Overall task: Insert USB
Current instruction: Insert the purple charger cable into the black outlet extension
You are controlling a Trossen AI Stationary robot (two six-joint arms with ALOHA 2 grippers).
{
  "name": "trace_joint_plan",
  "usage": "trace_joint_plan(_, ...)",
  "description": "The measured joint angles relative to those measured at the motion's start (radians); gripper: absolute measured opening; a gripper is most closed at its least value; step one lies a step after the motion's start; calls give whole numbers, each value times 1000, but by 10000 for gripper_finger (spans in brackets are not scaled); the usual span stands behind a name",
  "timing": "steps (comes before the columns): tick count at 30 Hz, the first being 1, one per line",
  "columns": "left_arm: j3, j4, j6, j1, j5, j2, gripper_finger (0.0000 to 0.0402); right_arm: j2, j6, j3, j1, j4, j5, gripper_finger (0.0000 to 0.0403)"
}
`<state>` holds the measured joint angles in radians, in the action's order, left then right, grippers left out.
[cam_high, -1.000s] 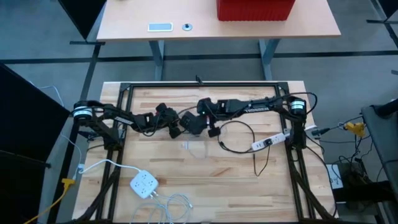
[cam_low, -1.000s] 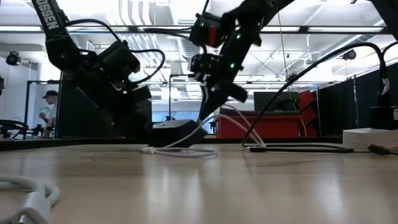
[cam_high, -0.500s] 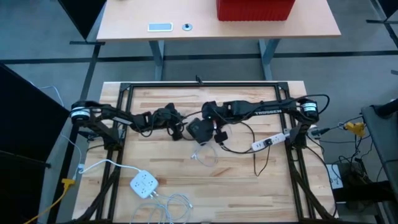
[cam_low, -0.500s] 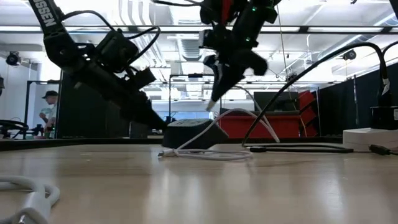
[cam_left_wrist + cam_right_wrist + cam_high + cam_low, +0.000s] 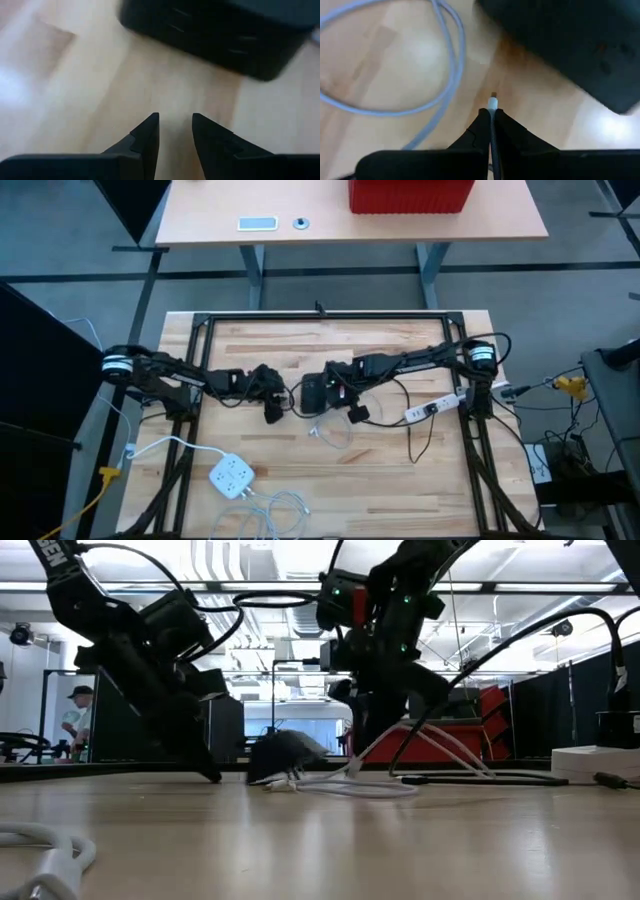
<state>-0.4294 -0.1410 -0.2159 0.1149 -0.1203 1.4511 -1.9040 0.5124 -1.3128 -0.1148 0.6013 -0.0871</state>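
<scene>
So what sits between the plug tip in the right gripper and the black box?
Only bare wood: in the right wrist view the right gripper holds the USB plug short of the black box.

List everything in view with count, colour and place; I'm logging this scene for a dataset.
Hub box: 1, black, table centre, between the grippers.
USB cable: 1, white, looped just in front of the hub; its plug is pinched by the right gripper.
Power strip: 1, white, right side of the table.
Black cable: 1, curving from the power strip towards the centre.
Multi-socket adapter: 1, white, near-left area, with white cords.
Red bin: 1, on the far desk.
Person: 1, background, low view.
Left gripper: slightly open, empty, left of the hub.
Right gripper: closed on the plug, right of the hub.
</scene>
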Motion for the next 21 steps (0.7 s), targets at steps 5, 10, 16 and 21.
trace_joint_plan(5,0,-52,-10,-23,-10,34,105,32,-4,-6,-1,15,31,0)
trace_joint_plan(10,0,-91,17,-23,-29,44,105,90,1,-41,-2,-31,35,0)
trace_joint_plan(16,0,-165,53,-25,-19,44,105,78,16,-42,-24,-125,35,0)
trace_joint_plan(21,0,-135,54,-25,-18,42,105,7,-2,-38,-27,-132,26,0)
